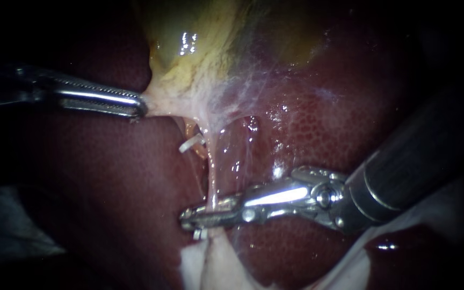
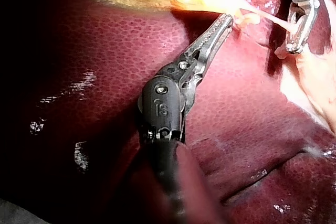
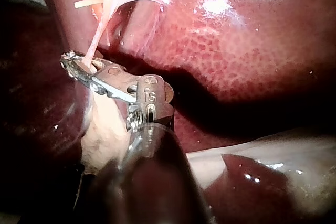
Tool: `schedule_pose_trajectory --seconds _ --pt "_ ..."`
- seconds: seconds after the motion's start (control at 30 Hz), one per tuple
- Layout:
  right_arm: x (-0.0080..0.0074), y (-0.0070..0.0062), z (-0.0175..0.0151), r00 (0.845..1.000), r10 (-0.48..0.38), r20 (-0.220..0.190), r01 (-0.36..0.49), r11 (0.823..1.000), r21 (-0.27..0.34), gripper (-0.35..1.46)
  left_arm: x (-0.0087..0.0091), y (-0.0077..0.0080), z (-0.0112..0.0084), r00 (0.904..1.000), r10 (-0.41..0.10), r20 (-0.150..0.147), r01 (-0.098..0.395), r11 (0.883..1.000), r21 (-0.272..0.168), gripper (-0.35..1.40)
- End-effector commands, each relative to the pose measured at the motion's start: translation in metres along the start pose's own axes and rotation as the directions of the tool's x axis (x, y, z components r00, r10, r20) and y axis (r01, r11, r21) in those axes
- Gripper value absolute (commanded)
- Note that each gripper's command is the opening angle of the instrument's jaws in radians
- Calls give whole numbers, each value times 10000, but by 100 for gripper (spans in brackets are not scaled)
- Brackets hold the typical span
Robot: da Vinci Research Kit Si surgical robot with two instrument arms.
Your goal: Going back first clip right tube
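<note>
We see polished metal on our left instrument (image 1: 139,105) and right instrument (image 1: 191,217); liver (image 1: 328,134) at 3 o'clock and gallbladder (image 1: 189,32) at 12 glisten wet

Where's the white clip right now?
Endoscope view, left of centre: the white clip sits by the stretched pale tube. It is below the pale tissue gripped by the left instrument and above the right instrument.

The gallbladder (image 1: 189,43) lies at the liver's (image 1: 318,134) upper edge. A tube (image 1: 213,172) runs down from it, a clip (image 1: 190,144) just left.
</note>
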Motion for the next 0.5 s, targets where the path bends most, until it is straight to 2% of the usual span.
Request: schedule_pose_trajectory --seconds 0.03,0.1,0.2,0.27,0.37,0.5 --pt "0 1 2 10000 60 15 -60 10000 -30 -35 0 0 0 10000 3 1 -3 10000 -4 -35" --pt "1 2 5 9993 -361 -10 361 9993 -14 -2 0 0 -1 10000 3 1 -3 10000 -3 -35" --pt "0 5 10 9963 -855 -35 855 9963 -11 32 0 0 -1 10000 4 1 -4 10000 -5 -35" --pt "-2 9 15 9945 -1051 12 1051 9944 -112 41 0 0 -1 10000 5 1 -5 10000 -7 -35" --pt "-5 16 16 9880 -1542 114 1546 9862 -586 46 0 0 -1 10000 6 1 -6 10000 -9 -35" --pt "-3 25 11 9718 -2325 401 2359 9603 -1487 49 -1 0 -1 10000 7 2 -7 10000 -11 -35"
